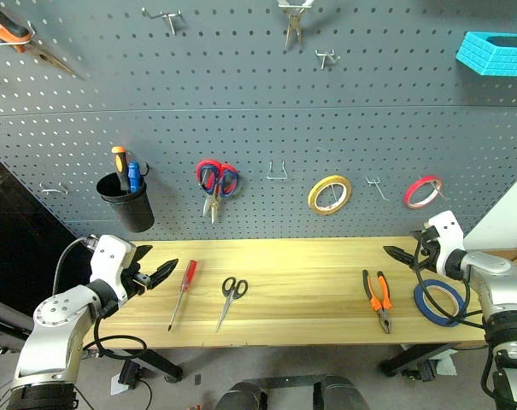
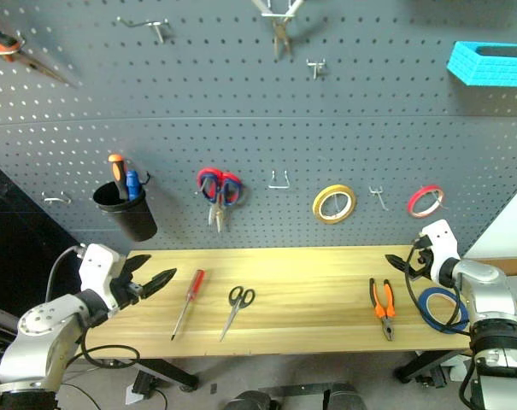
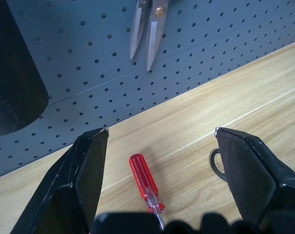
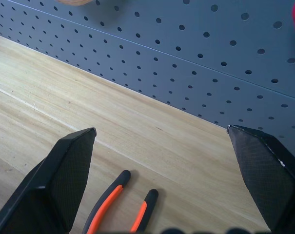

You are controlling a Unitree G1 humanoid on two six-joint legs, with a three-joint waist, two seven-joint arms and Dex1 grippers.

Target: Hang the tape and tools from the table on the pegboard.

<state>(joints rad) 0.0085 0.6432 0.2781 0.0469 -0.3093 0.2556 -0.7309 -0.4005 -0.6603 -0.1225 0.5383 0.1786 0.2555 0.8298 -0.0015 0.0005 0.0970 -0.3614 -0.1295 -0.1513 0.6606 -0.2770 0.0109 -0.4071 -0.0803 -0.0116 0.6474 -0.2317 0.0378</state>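
Here the left gripper [image 1: 160, 275] hovers with jaws spread wide and empty at the left end of the tabletop [image 1: 309, 265]. Next lie the screwdriver [image 1: 183, 291], the black scissors [image 1: 232, 295], the pliers [image 1: 378, 296] and the blue tape [image 1: 438, 301], all flat below the pegboard [image 1: 258, 111]. The right gripper [image 1: 398, 254] hangs near the pliers, jaws wide, holding nothing.

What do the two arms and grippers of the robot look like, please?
Both arms have silver-grey metal shells with rounded joints and white wrist housings. The left gripper and right gripper each carry two black, wedge-shaped fingers with a fine textured surface. Black cables loop loosely beside each forearm.
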